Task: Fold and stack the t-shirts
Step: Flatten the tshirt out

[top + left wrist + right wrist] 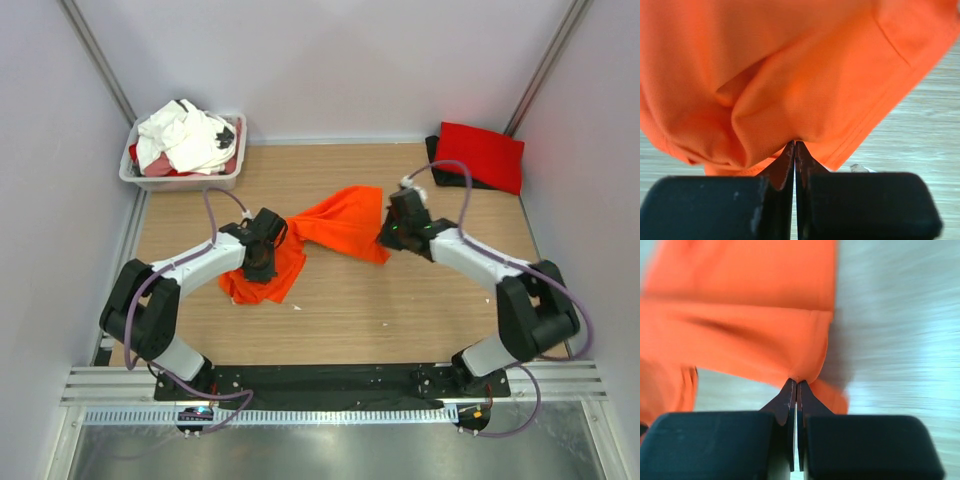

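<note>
There are 2 arms on the wooden table (400,310), each with 1 gripper, and both grippers pinch the same 1 orange t-shirt (335,225). The left gripper (794,145) is clenched, its 2 fingers pressed together with a fold of the orange cloth caught at their tips. The right gripper (796,382) is clamped the same way on another fold of that shirt, though its view is blurred. From above, the orange t-shirt lies near the middle of the table, strung between the 2 grippers. Its left part is bunched on the wood under and just beside the left gripper, and its right part reaches across to the right gripper. 1 red t-shirt (482,155) lies folded flat at the far right corner, well apart from the orange one. A strip of black cloth (435,148) shows along its left edge, and I cannot tell what that is. There is 1 container, a white tub (185,182) at the far left corner. It holds a crumpled heap of white t-shirts (185,135) rising above its rim, and how many are in it I cannot tell. A little red and a little black fabric also show among the white.
</note>
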{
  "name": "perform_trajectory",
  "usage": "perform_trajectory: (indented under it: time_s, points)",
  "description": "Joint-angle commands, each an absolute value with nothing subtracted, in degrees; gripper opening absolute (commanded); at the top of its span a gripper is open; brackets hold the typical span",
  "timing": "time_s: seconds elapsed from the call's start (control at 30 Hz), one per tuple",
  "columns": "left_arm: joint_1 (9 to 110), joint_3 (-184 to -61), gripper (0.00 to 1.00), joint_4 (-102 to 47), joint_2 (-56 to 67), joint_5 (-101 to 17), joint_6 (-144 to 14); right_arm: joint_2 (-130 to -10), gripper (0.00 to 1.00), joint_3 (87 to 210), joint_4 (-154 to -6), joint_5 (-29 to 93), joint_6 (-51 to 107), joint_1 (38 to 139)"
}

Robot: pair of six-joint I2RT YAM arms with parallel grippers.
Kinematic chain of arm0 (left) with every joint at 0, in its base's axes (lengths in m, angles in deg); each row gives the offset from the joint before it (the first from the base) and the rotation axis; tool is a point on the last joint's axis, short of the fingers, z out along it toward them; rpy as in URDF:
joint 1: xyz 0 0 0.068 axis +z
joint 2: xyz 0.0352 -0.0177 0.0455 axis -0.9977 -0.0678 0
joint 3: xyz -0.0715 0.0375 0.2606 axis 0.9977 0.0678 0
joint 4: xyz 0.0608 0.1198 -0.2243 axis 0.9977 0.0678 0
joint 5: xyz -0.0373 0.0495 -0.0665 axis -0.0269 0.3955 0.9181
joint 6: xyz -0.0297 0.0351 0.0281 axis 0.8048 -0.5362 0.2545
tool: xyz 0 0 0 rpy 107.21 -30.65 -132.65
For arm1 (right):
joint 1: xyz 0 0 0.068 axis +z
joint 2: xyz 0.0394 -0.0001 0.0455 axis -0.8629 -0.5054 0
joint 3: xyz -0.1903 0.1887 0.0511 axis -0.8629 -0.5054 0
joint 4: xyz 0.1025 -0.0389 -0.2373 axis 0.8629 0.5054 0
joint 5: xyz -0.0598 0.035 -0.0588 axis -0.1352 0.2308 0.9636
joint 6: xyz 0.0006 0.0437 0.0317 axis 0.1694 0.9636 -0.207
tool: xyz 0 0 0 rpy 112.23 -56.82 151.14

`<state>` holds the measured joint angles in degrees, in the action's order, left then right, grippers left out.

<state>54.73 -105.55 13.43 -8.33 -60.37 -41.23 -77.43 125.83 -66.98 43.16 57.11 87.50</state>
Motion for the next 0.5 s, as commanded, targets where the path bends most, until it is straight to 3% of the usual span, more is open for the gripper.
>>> perform_trajectory:
  time_s: [0.0, 0.1, 0.17, 0.23, 0.27, 0.37, 0.47]
  points:
    - [54.6, -106.5, 0.00, 15.0, -6.6, -64.3, -42.5, -66.3, 0.01, 127.1, -60.1, 50.2, 54.1, 80.6]
    - [54.6, -107.8, 0.00, 17.9, -8.1, -67.5, -42.5, -64.0, 0.01, 127.9, -53.9, 54.8, 52.4, 74.3]
    - [54.3, -108.6, 0.00, 20.1, -9.6, -69.6, -41.6, -63.9, 0.52, 128.2, -52.2, 54.9, 51.2, 70.9]
    - [52.8, -110.3, 0.01, 21.6, -9.3, -73.8, -40.5, -63.0, 0.87, 128.1, -50.8, 54.5, 50.7, 70.2]
    - [49.9, -111.0, 0.20, 22.5, -7.8, -75.6, -40.5, -62.2, 0.90, 127.2, -50.7, 53.9, 50.7, 70.2]
    - [42.5, -114.1, 0.63, 22.0, -5.9, -78.6, -40.6, -58.0, 0.93, 125.2, -50.8, 51.3, 51.5, 70.1]
    - [36.6, -118.0, 0.67, 19.8, -6.7, -78.8, -41.5, -53.4, 0.93, 122.9, -50.9, 48.6, 51.9, 70.3]
